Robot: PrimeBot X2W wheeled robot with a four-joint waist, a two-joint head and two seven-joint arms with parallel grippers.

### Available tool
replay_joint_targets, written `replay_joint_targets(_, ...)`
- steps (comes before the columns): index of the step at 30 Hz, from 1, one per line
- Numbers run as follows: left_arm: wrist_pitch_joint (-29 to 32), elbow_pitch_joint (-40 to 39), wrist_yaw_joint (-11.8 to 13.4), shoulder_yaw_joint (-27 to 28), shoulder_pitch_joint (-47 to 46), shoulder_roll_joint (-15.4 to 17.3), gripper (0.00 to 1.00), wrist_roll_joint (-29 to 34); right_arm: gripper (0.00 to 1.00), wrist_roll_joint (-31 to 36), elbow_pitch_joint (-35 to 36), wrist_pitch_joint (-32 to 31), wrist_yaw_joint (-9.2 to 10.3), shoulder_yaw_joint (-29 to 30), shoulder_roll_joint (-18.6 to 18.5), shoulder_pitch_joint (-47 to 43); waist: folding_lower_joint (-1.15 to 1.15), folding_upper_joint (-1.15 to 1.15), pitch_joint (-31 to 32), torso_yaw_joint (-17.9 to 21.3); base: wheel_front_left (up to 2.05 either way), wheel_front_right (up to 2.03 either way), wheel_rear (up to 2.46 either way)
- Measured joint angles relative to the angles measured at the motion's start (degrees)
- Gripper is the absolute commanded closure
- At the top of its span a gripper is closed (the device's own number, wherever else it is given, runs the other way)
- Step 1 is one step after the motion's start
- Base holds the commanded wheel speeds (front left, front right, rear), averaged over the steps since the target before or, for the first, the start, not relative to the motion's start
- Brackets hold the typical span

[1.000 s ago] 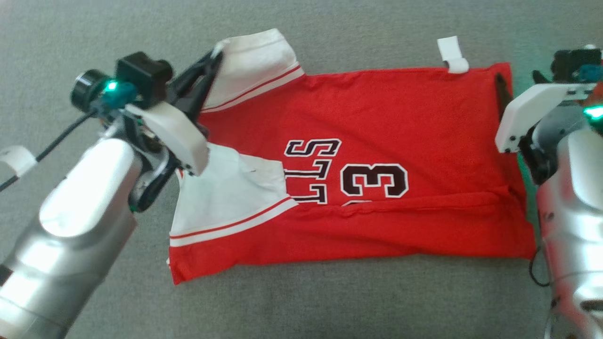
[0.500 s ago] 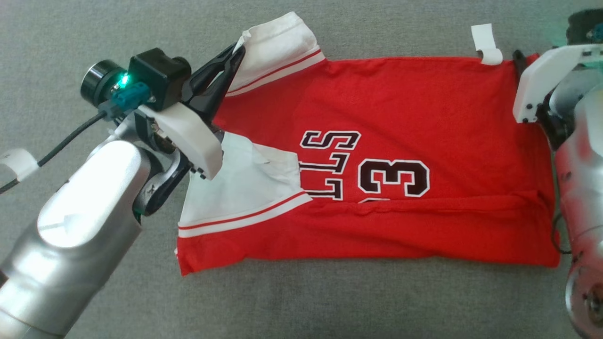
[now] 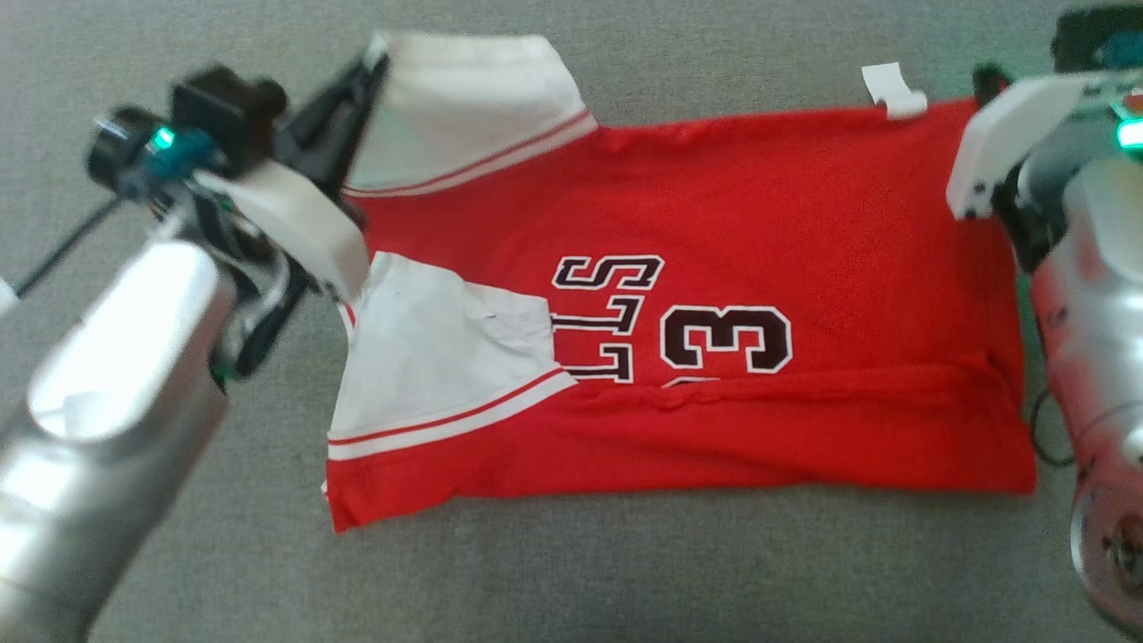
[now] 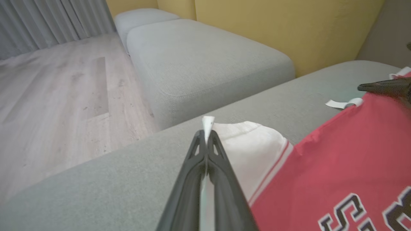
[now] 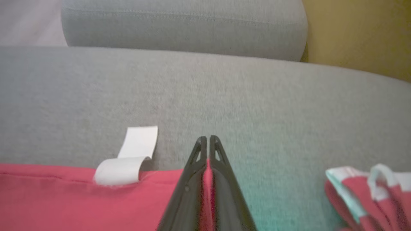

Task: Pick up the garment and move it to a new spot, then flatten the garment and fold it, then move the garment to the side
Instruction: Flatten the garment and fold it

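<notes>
The garment (image 3: 714,223), a red jersey with white sleeves and dark lettering, lies spread on the grey cushion (image 3: 625,572), its near edge folded over. At the far left corner my left gripper (image 3: 371,67) is shut on the edge of a white sleeve (image 3: 464,107); white cloth pokes out between the closed tips of the left gripper (image 4: 207,134). My right gripper (image 3: 982,80) sits at the far right corner. Close up, the right gripper (image 5: 208,141) is shut with red cloth of the garment (image 5: 64,199) pinched between its fingers.
A curled white strip of tape (image 3: 888,89) lies at the garment's far edge, just left of the right gripper. Another red and white piece of cloth (image 5: 362,189) lies to the right. A second grey cushion (image 4: 199,57), wood floor (image 4: 48,96) and a yellow wall lie beyond.
My right gripper has gone from open to shut on the garment's far right corner. The left gripper has kept its hold on the sleeve, which now lies more spread. The head camera has shifted.
</notes>
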State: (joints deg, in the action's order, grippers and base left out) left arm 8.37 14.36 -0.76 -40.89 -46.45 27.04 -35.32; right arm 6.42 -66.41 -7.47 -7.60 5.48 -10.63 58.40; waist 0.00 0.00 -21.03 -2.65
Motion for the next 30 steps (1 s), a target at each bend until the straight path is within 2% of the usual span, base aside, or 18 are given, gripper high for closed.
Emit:
replay_joint_targets(10, -5.5, 12.7, -0.8, 0.9, -13.5, 0.1, 1.00, 5.1, 1.00, -10.1, 0.3, 5.3, 0.00, -5.4, 0.7, 9.4, 0.01, 0.00, -2.4, 2.2, 0.00, 0.00, 0.00)
replay_joint_targets(13, -7.8, 17.9, -1.3, 1.1, -17.2, -0.9, 1.00, 6.7, 1.00, -12.7, 0.4, 6.8, 0.00, -5.2, 0.6, 11.3, -0.01, 0.00, -3.1, 3.1, 0.00, 0.00, 0.00)
replay_joint_targets(19, -13.9, 27.1, -1.7, 1.2, -25.5, -5.0, 1.00, 8.3, 1.00, -15.6, 0.5, 11.4, 0.00, -5.3, 1.0, 15.0, 0.01, 0.00, -4.5, 3.7, 0.00, 0.00, 0.00)
replay_joint_targets(25, -17.7, 33.8, -3.9, 0.2, -25.9, -7.2, 1.00, 8.7, 1.00, -18.4, -1.3, 12.3, 0.00, -8.2, 0.7, 14.5, 0.00, 0.00, -3.6, 3.0, 0.00, 0.00, 0.00)
replay_joint_targets(30, -19.6, 35.8, -5.2, -0.7, -23.2, -8.0, 1.00, 8.0, 1.00, -22.9, -1.4, 11.1, 0.00, -11.9, -0.6, 10.8, 0.00, 0.00, -2.1, 2.0, 0.00, 0.00, 0.00)
